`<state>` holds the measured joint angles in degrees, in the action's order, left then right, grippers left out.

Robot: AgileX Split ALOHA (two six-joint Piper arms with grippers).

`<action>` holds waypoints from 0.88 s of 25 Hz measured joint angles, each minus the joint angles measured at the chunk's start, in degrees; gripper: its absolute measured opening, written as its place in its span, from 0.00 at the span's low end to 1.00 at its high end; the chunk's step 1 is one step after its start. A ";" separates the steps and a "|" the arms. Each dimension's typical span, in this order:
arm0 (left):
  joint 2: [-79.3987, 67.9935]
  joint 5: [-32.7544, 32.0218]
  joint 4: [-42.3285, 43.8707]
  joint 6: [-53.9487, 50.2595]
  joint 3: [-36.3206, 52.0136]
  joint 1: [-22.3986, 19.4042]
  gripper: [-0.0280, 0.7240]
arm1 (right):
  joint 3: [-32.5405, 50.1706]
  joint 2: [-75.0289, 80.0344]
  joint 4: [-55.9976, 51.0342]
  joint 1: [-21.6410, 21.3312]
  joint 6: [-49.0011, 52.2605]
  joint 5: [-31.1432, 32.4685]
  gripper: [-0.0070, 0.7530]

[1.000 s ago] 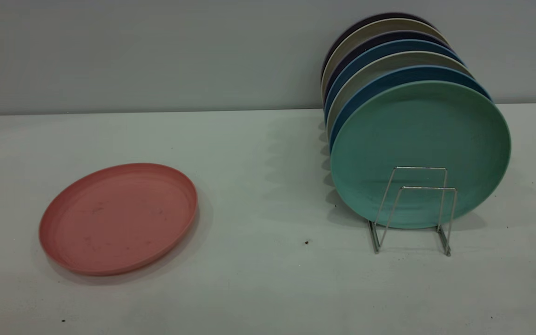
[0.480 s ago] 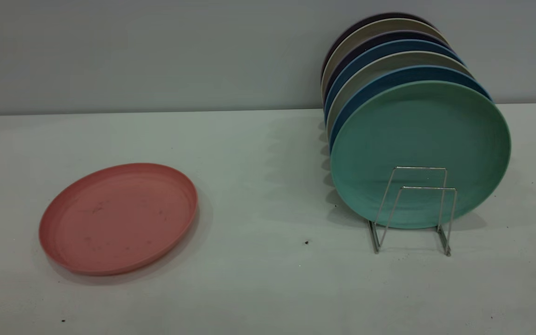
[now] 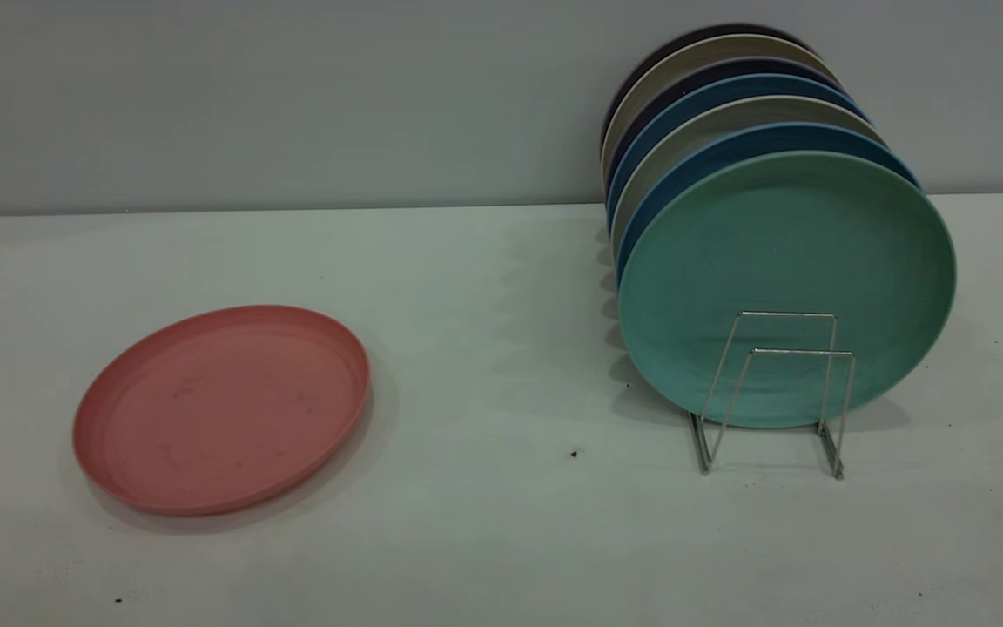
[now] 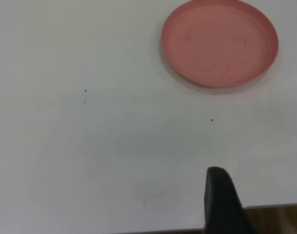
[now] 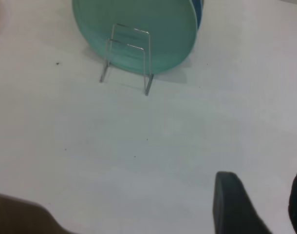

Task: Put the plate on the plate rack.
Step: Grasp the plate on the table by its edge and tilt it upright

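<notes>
The salmon-pink plate (image 3: 221,409) lies flat on the white table at the left; it also shows in the left wrist view (image 4: 219,43). The silver wire plate rack (image 3: 771,392) stands at the right, its front loops free, with a teal-green plate (image 3: 784,287) and several blue and beige plates upright behind them. The rack shows in the right wrist view (image 5: 127,61) too. Neither arm shows in the exterior view. My left gripper (image 4: 258,195) is open and empty, well back from the pink plate near the table's edge. My right gripper (image 5: 259,200) is open and empty, well back from the rack.
The table (image 3: 484,348) meets a grey wall at the back. A small dark speck (image 3: 573,454) lies between the pink plate and the rack. The table's edge shows in the left wrist view (image 4: 139,230).
</notes>
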<state>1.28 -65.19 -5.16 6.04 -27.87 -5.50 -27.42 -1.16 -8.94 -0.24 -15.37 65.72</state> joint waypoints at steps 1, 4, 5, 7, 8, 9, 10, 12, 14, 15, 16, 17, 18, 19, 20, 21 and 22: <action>0.00 0.00 0.00 0.00 0.00 0.00 0.59 | 0.00 0.00 0.00 0.00 0.00 0.00 0.40; 0.00 0.00 0.00 0.00 0.00 0.00 0.59 | 0.00 0.00 0.00 0.00 0.00 0.00 0.40; 0.00 0.00 0.00 0.00 0.00 0.00 0.59 | 0.00 0.00 0.00 0.00 0.00 0.00 0.40; 0.00 0.00 0.00 0.05 0.00 0.00 0.59 | 0.00 0.00 0.00 0.00 0.00 0.00 0.40; 0.00 0.00 0.00 0.05 0.00 0.00 0.59 | 0.00 0.00 0.00 0.00 0.00 0.00 0.40; 0.00 0.00 0.00 0.05 0.00 0.00 0.59 | 0.00 0.00 0.00 0.00 0.00 0.00 0.40; 0.00 0.00 0.00 0.05 0.00 0.00 0.59 | 0.00 0.00 0.00 0.00 0.00 0.00 0.40; 0.00 0.00 0.00 0.05 0.00 0.00 0.59 | 0.00 0.00 0.00 0.00 0.00 0.00 0.40; 0.00 0.00 0.00 0.05 0.00 0.00 0.59 | 0.00 0.00 0.00 0.00 0.00 0.00 0.40; 0.00 0.00 0.00 0.05 0.00 0.00 0.59 | 0.00 0.00 0.00 0.00 0.00 0.00 0.40; 0.00 0.00 0.00 0.05 0.00 0.00 0.59 | 0.00 0.00 0.00 0.00 0.00 0.00 0.40; 0.00 0.00 0.00 0.05 0.00 0.00 0.59 | 0.00 0.00 0.00 0.00 0.00 0.00 0.40; 0.00 0.00 0.00 0.05 0.00 0.06 0.59 | 0.00 0.00 0.00 0.00 0.00 0.00 0.40; 0.00 0.00 0.00 0.05 0.00 0.18 0.59 | 0.00 0.00 0.00 0.00 0.00 0.00 0.40; 0.00 0.00 0.00 0.05 0.00 0.31 0.59 | 0.00 0.00 0.00 0.00 0.00 0.00 0.40; 0.00 0.00 0.00 0.05 0.00 0.45 0.59 | 0.00 0.00 0.00 0.00 0.00 0.00 0.40; 0.00 0.00 0.00 0.05 0.00 0.65 0.59 | 0.00 0.00 -0.12 0.00 0.00 0.00 0.40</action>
<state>1.28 -65.19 -5.16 6.09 -27.87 -4.85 -27.42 -1.16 -9.06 -0.24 -15.37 65.72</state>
